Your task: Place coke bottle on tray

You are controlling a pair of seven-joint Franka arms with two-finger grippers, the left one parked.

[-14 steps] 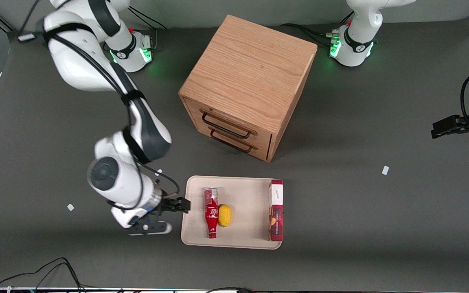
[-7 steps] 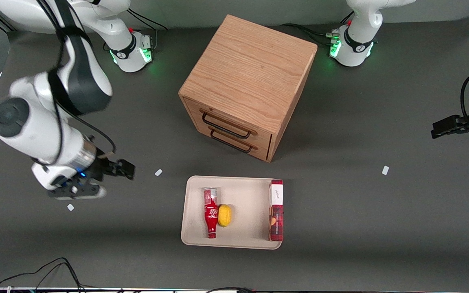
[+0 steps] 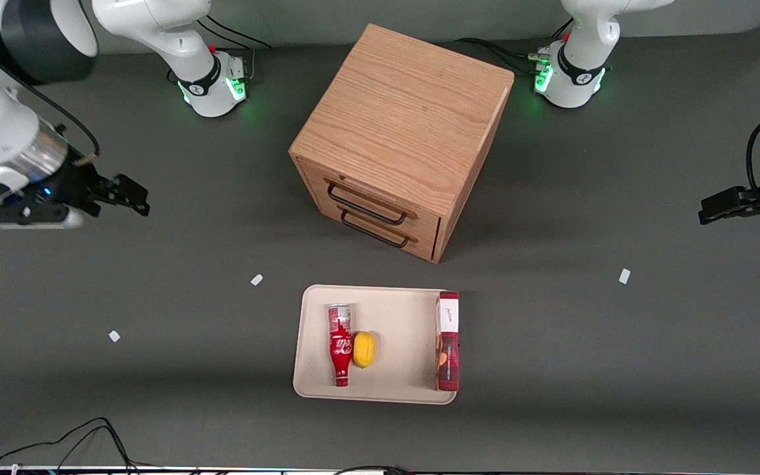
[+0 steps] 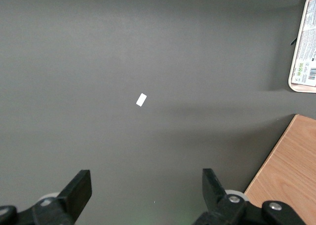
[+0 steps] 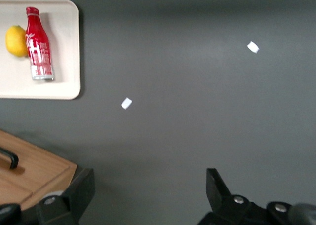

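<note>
Gripper [image 3: 130, 195] hangs high over bare table toward the working arm's end, well apart from the tray [image 3: 393, 389], fingers spread wide with nothing between them. Coke bottle [image 3: 340, 343] lies flat on the cream tray, cap toward the front camera, silver base toward the wooden drawer cabinet [image 3: 401, 135]. A lemon [image 3: 363, 349] touches its side, and a red-and-white box [image 3: 447, 340] lies along the tray's edge nearest the parked arm.

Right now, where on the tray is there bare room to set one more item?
On the cream-beige tray, the free patch lies between the yellow lemon and the red-and-white box. It is crowded where the red coke bottle touches the lemon. The open gripper hangs at the working arm's end.
</note>
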